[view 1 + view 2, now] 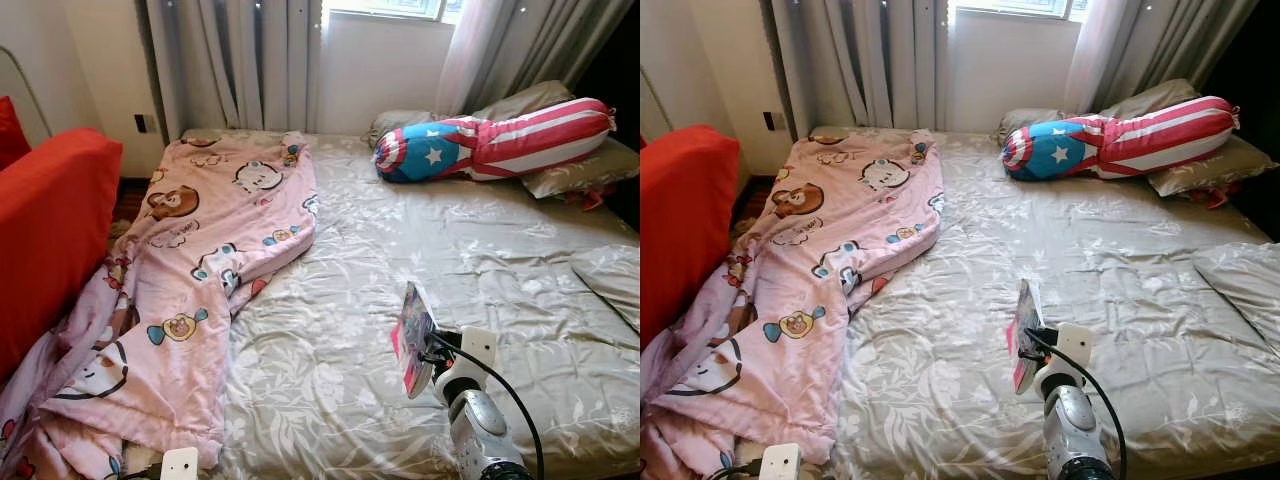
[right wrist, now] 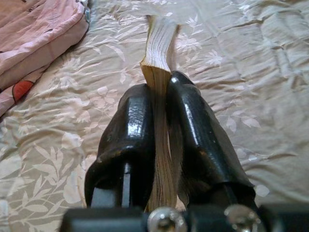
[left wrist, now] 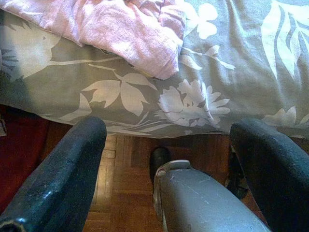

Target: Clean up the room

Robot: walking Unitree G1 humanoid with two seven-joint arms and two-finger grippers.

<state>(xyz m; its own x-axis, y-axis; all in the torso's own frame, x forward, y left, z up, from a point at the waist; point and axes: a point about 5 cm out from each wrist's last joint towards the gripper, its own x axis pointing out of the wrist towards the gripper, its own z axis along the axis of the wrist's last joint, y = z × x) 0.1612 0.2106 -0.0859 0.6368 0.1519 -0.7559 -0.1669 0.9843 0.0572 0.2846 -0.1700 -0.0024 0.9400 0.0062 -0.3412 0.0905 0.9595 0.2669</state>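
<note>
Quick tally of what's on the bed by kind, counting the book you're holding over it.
Pink cartoon blanket: 1
Stars-and-stripes bolster: 1
Grey pillows: 4
Book, clamped in the right gripper: 1
Total: 7

Right arm (image 1: 480, 425) is reaching forward and up from the bottom of the head view, silver wrist angled inward with a black cable looping off it. The right gripper (image 2: 159, 92) is pinching its two black fingers (image 2: 133, 125) tight on a book (image 2: 158, 43), holding it on edge. Left gripper (image 3: 164, 140) is hanging low, fingers (image 3: 63, 174) spread wide apart.
</note>
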